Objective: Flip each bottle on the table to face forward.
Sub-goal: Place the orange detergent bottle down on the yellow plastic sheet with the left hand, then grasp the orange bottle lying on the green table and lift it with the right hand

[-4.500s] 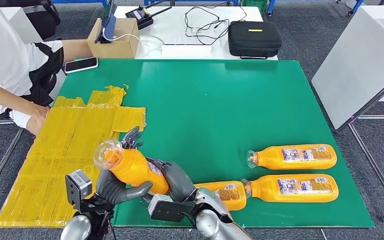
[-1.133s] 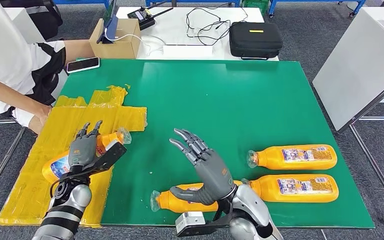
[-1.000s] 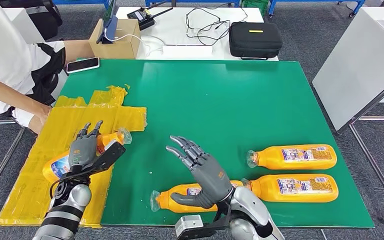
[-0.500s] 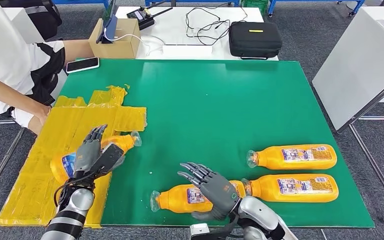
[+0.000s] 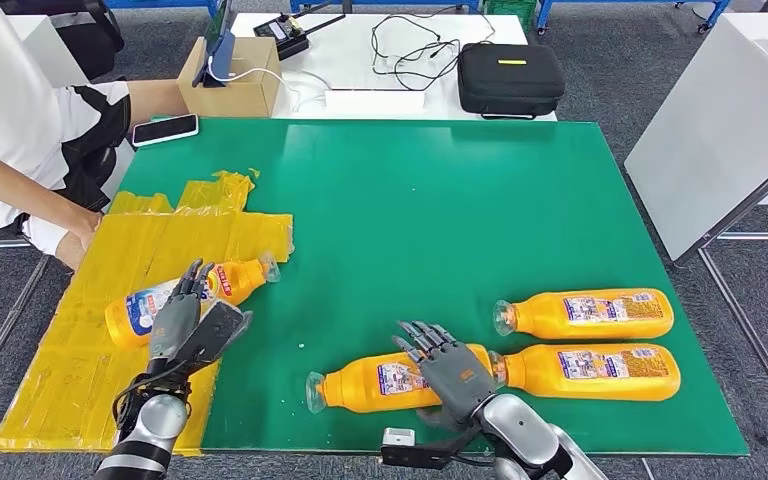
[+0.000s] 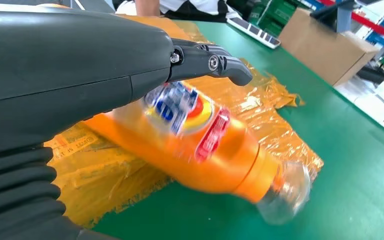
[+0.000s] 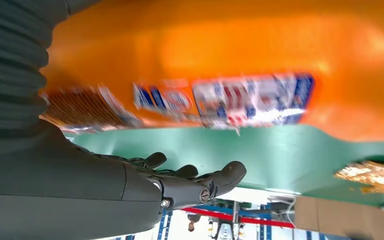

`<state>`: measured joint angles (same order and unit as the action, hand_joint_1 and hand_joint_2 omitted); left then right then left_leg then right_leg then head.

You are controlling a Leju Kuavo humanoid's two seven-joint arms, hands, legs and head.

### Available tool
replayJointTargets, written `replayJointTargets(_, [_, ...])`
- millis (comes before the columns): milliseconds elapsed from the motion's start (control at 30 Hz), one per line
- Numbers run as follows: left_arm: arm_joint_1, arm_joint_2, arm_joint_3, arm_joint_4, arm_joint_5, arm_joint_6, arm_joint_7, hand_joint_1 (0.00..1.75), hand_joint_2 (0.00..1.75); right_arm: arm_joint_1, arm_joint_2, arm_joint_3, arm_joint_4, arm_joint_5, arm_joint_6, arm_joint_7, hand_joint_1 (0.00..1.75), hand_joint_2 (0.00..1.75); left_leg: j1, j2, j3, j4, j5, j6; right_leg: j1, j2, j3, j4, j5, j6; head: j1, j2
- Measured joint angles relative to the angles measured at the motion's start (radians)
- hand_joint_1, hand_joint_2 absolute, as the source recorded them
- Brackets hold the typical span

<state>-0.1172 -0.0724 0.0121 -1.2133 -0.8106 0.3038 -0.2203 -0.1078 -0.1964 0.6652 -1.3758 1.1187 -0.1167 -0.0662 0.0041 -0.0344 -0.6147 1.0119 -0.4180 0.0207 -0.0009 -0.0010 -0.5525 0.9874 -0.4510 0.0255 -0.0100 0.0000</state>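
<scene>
Head view, left hand (image 5: pixel 188 318): I saw it let go, fingers spread; orange plastic bottle (image 5: pixel 188 297) lay on yellow sheet (image 5: pixel 70 385), label up.
Right hand (image 5: pixel 452 368): lowered, fingers spread over next orange bottle (image 5: pixel 385 381); grasp unconfirmed.

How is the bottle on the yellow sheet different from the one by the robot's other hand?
The left bottle lies slanted on the yellow sheet, showing a blue-and-red label; the near bottle lies level on the green mat, showing small print. Both are orange and lie on their sides.
</scene>
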Motion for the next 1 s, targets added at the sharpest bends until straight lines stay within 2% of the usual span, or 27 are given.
replayJointTargets(133, [0.020,-0.008,0.002,-0.034,0.056,-0.017,-0.032,0.00,1.75,-0.006,0.000,0.004,0.020,0.042,-0.012,0.037,0.00,1.75,0.000,0.000,0.000,0.000,0.000,0.000,0.000,0.000,0.000,0.000,0.000,0.000,0.000,0.000])
replayJointTargets(267, [0.068,-0.025,-0.001,-0.135,0.145,-0.085,-0.075,0.00,1.75,-0.011,0.011,0.003,0.038,0.107,-0.023,0.096,0.02,1.75,0.000,0.001,0.000,0.000,0.000,0.000,0.000,0.000,-0.001,0.000,0.000,0.000,0.000,0.000])
replayJointTargets(333, [0.092,-0.033,-0.008,-0.191,0.162,-0.109,-0.076,0.00,1.75,-0.014,0.018,0.000,0.046,0.126,-0.018,0.119,0.11,1.75,0.000,0.001,0.000,0.000,0.000,0.000,0.000,0.000,-0.001,0.000,0.000,0.000,0.000,0.000])
replayJointTargets(400, [0.113,-0.039,-0.020,-0.242,0.174,-0.122,-0.078,0.00,1.75,-0.020,0.024,-0.006,0.059,0.133,-0.004,0.136,0.19,1.75,0.000,0.001,0.000,0.000,0.000,0.000,0.000,0.000,-0.001,0.000,0.000,0.000,0.000,0.000])
replayJointTargets(533, [0.141,-0.045,-0.047,-0.317,0.189,-0.130,-0.084,0.00,1.75,-0.035,0.032,-0.017,0.093,0.132,0.018,0.147,0.19,1.75,0.000,0.001,0.000,0.000,0.000,0.000,0.000,0.000,-0.001,0.000,0.000,0.000,0.000,0.000])
replayJointTargets(567, [0.145,-0.045,-0.052,-0.329,0.191,-0.130,-0.084,0.00,1.75,-0.039,0.033,-0.019,0.099,0.132,0.018,0.148,0.27,1.75,0.000,0.001,0.001,0.000,0.000,0.000,0.000,0.000,0.000,0.000,0.000,0.000,0.000,0.000])
replayJointTargets(600, [0.149,-0.045,-0.055,-0.338,0.192,-0.130,-0.084,0.00,1.75,-0.042,0.034,-0.021,0.104,0.132,0.019,0.148,0.45,1.75,0.000,0.001,0.001,0.000,0.000,0.000,0.000,0.000,0.000,0.000,0.000,0.000,0.000,0.000])
replayJointTargets(700, [0.156,-0.045,-0.060,-0.357,0.200,-0.134,-0.087,0.00,1.75,-0.047,0.037,-0.023,0.116,0.132,0.022,0.150,1.30,1.75,0.000,0.001,0.002,0.000,0.000,0.000,0.000,0.000,0.001,0.000,0.000,0.000,0.000,0.000])
replayJointTargets(733, [0.157,-0.045,-0.061,-0.361,0.207,-0.137,-0.091,0.00,1.75,-0.047,0.037,-0.023,0.121,0.132,0.026,0.150,1.51,1.75,0.000,0.001,0.002,0.000,0.000,0.000,0.000,0.000,0.001,0.000,0.000,0.000,0.000,0.000])
replayJointTargets(833, [0.165,-0.045,-0.072,-0.379,0.229,-0.147,-0.107,0.00,1.75,-0.055,0.040,-0.023,0.139,0.123,0.034,0.148,1.73,1.75,0.000,0.001,0.002,0.000,0.000,0.000,0.000,0.000,0.001,0.000,0.001,0.001,0.000,0.000])
replayJointTargets(1000, [0.186,-0.046,-0.105,-0.424,0.269,-0.162,-0.121,0.00,1.75,-0.065,0.048,-0.029,0.155,0.081,-0.006,0.113,1.75,1.75,0.000,0.000,0.002,0.000,0.000,0.000,0.000,0.000,0.001,0.000,0.001,0.001,0.000,0.000])
